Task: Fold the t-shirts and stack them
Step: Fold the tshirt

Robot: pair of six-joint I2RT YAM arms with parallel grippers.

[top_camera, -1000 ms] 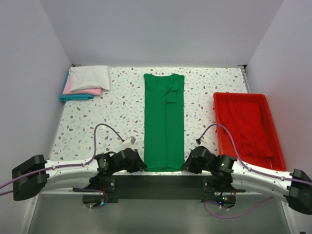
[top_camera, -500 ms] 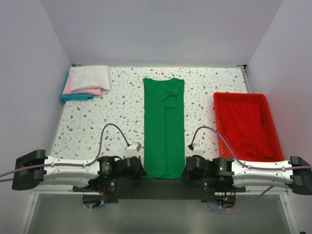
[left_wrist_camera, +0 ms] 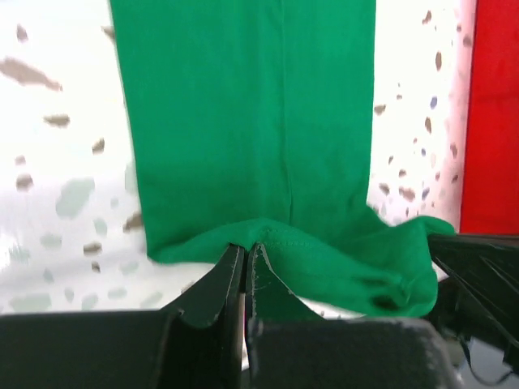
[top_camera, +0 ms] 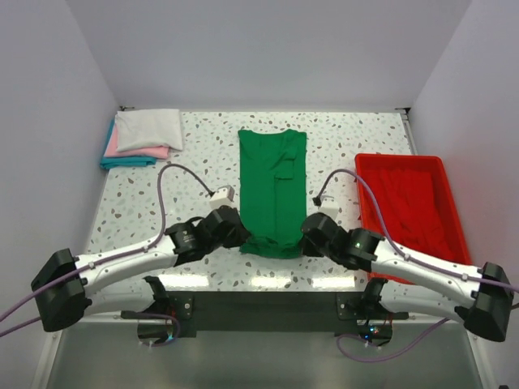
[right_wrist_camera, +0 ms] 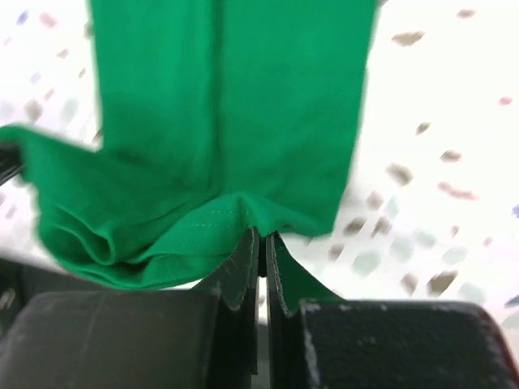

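- At the far-left corner of the speckled table, a white t-shirt lies folded on top of a pink t-shirt and a teal t-shirt. This pile looks like the place for finished shirts, well apart from the working area.
- The left gripper is clenched on the near-left part of the hem of the green t-shirt. Its jaws pinch a small ridge of cloth, probably so the hem can be carried toward the collar.
- The green t-shirt lies in the middle of the table as a long narrow strip, sides folded in and collar at the far end. Its near end is bunched and raised between the two grippers, so the end-to-end fold seems to be the step in hand.
- The right gripper is clenched on the near-right part of the same hem, mirroring the left. Held this way, both corners can travel level and the fold can come out straight.
- The red tray stands at the right edge, near the shirt but apart from it, out of the fold's path.
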